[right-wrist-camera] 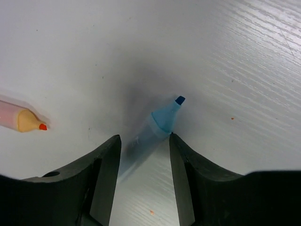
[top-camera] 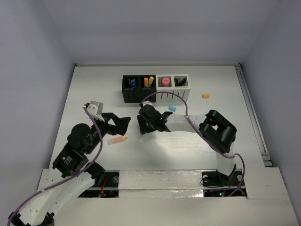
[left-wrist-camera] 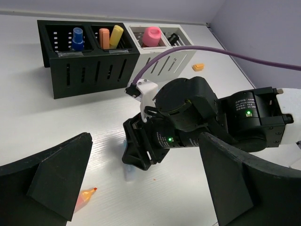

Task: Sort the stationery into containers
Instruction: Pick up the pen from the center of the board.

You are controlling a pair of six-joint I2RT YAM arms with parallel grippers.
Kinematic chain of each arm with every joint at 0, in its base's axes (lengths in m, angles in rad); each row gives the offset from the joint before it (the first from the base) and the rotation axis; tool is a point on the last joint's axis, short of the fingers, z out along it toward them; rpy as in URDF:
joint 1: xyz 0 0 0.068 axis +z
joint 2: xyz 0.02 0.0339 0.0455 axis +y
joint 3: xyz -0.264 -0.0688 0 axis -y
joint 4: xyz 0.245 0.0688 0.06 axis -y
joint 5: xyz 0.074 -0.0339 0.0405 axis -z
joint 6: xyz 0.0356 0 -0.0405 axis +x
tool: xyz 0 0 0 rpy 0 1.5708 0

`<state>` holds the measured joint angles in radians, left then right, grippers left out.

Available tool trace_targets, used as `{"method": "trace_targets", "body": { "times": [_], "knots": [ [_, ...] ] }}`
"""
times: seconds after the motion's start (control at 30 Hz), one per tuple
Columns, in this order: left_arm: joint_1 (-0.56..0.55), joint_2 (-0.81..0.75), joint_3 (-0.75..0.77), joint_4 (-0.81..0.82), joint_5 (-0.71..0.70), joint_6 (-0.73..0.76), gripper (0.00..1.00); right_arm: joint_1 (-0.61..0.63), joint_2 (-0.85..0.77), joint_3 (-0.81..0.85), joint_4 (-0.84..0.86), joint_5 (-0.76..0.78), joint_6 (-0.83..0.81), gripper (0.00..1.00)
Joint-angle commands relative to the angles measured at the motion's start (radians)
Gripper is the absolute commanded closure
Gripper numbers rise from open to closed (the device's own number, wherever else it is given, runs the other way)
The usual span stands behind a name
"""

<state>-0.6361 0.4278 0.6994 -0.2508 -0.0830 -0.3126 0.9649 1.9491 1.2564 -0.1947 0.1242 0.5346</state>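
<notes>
A light blue highlighter (right-wrist-camera: 157, 125) lies on the white table between the fingers of my right gripper (right-wrist-camera: 144, 137). The gripper is open and low over it, and its right finger touches the pen's shoulder. From above, the right gripper (top-camera: 141, 125) hides the pen. A pink-and-orange highlighter (top-camera: 117, 140) lies just left of it and shows in the right wrist view (right-wrist-camera: 23, 120). My left gripper (top-camera: 123, 123) is open and empty, above and right of that highlighter (left-wrist-camera: 84, 195). The containers (top-camera: 155, 88), two black and two white, hold blue, orange, yellow, pink and black items.
A small orange bit (top-camera: 205, 95) lies right of the containers. A small light blue bit (top-camera: 172, 108) lies in front of the white ones. The two grippers face each other closely at the table's middle. A purple cable (left-wrist-camera: 197, 49) arcs over the right wrist.
</notes>
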Motion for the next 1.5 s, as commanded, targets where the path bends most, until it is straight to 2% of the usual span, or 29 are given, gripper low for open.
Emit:
{"method": "trace_targets", "body": {
  "times": [0.0,0.1,0.13,0.17,0.27,0.5,0.57,0.67,0.73,0.77,0.9,1.03,1.07,1.2,1.27,1.33,1.47],
  "knots": [
    [0.007,-0.012,-0.003,0.047,0.014,-0.002,0.05,0.029,0.034,0.070,-0.129,0.041,-0.016,0.50],
    [0.007,-0.018,-0.005,0.047,0.019,-0.002,0.05,0.040,0.042,0.089,-0.172,0.035,-0.010,0.41],
    [0.007,-0.020,-0.006,0.048,0.019,-0.003,0.05,0.040,0.033,0.081,-0.155,0.025,0.002,0.33],
    [0.007,-0.023,-0.005,0.047,0.020,-0.002,0.05,0.040,0.030,0.072,-0.140,0.012,0.010,0.30],
    [0.007,-0.027,-0.006,0.050,0.022,-0.002,0.05,0.040,0.046,0.069,-0.126,-0.014,0.015,0.30],
    [0.007,-0.040,-0.008,0.050,0.026,-0.003,0.05,0.040,0.119,0.164,-0.242,0.118,-0.035,0.44],
    [0.007,-0.041,-0.008,0.050,0.023,-0.005,0.05,0.040,0.132,0.182,-0.273,0.144,-0.048,0.52],
    [0.007,-0.044,-0.009,0.050,0.020,-0.008,0.05,0.040,0.151,0.189,-0.293,0.184,-0.056,0.68],
    [0.007,-0.044,-0.009,0.051,0.020,-0.008,0.06,0.040,0.133,0.183,-0.290,0.225,-0.051,0.86],
    [0.007,-0.043,-0.011,0.053,0.022,-0.008,0.07,0.040,0.117,0.178,-0.273,0.242,-0.053,0.88],
    [0.007,-0.034,-0.015,0.068,0.049,-0.020,0.21,0.003,-0.008,0.129,-0.177,0.278,-0.064,0.92],
    [0.007,-0.008,-0.028,0.103,0.124,-0.065,0.42,-0.051,-0.183,0.057,-0.054,0.273,-0.084,0.95],
    [0.007,-0.003,-0.034,0.111,0.147,-0.086,0.44,-0.060,-0.220,0.042,-0.005,0.266,-0.090,0.97],
    [0.007,0.046,-0.081,0.198,0.202,-0.140,0.44,-0.078,-0.418,-0.026,0.110,0.233,-0.116,0.96],
    [0.007,0.089,-0.118,0.254,0.241,-0.175,0.41,-0.078,-0.447,-0.026,0.132,0.200,-0.120,0.96],
    [0.007,0.141,-0.182,0.384,0.267,-0.230,0.38,-0.078,-0.475,-0.025,0.143,0.169,-0.116,0.95],
    [-0.017,0.224,-0.235,0.505,0.241,-0.258,0.37,-0.078,-0.515,-0.049,0.184,0.121,-0.105,0.95]
  ]
}}
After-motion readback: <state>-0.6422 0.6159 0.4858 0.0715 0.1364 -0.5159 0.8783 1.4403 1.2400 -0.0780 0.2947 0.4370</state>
